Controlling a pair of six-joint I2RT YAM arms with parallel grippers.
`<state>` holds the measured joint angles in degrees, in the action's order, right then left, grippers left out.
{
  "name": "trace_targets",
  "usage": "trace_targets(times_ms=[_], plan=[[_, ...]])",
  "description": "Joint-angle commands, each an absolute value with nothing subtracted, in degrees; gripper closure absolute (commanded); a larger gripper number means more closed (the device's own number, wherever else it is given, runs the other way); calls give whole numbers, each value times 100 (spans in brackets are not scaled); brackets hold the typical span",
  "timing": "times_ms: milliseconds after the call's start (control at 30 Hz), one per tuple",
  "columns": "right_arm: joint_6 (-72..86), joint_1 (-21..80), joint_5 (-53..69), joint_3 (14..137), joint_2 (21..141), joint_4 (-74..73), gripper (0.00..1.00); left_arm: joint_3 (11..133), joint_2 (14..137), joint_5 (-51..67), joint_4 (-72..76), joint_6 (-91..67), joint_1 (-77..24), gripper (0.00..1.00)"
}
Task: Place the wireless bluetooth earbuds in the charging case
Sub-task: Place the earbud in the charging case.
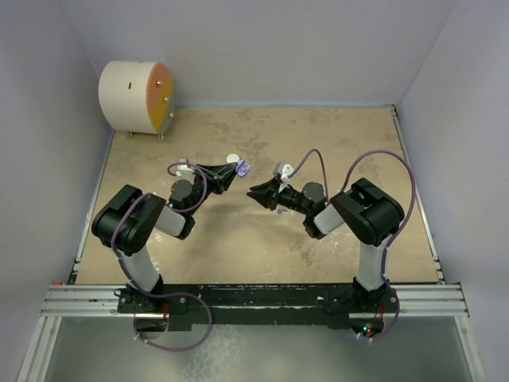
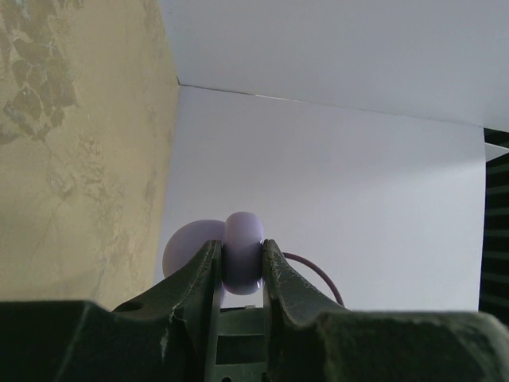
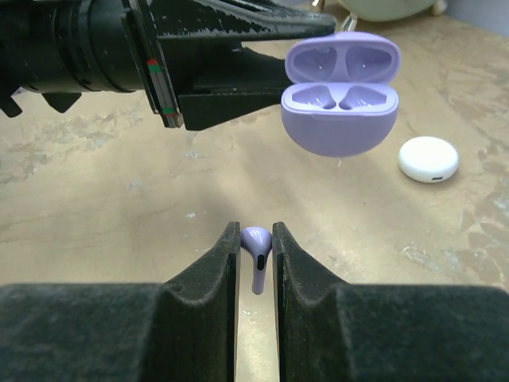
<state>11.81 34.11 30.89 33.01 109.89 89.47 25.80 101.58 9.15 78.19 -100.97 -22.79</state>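
Your left tool point(image 1: 230, 172) is clamping the charging case point(image 3: 340, 119), a glossy lilac clamshell hanging open at the upper right of the right wrist view, with two moulded wells showing. Your right tool point(image 3: 256, 235) is pinching one lilac stemmed earbud point(image 3: 256, 248) at lower centre. A white puck point(image 3: 428, 158) is lying on the mottled tan table point(image 3: 119, 207), with pale walls point(image 1: 262, 48) enclosing it.

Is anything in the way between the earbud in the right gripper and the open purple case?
Nothing visible is. The earbud sits pinched in the right gripper, and the purple case, held up by the left gripper, faces it open with both sockets empty. The white puck lies aside on the table.
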Motion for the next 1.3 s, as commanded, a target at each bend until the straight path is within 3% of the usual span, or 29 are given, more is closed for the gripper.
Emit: trace_targets(times_ms=[0,300,1267], plan=[[1564,3368,3499,3424,10917,13518,100,2678,9882,852,7838,-9829,-2338,100],[1403,3344,3142,3437,10504,13354,100,2681,10052,932,7898,-9826,-2348,100],[1365,3016,3779,4281,10764,13570,100,2760,10276,979,7956,-9919,-2470,100]])
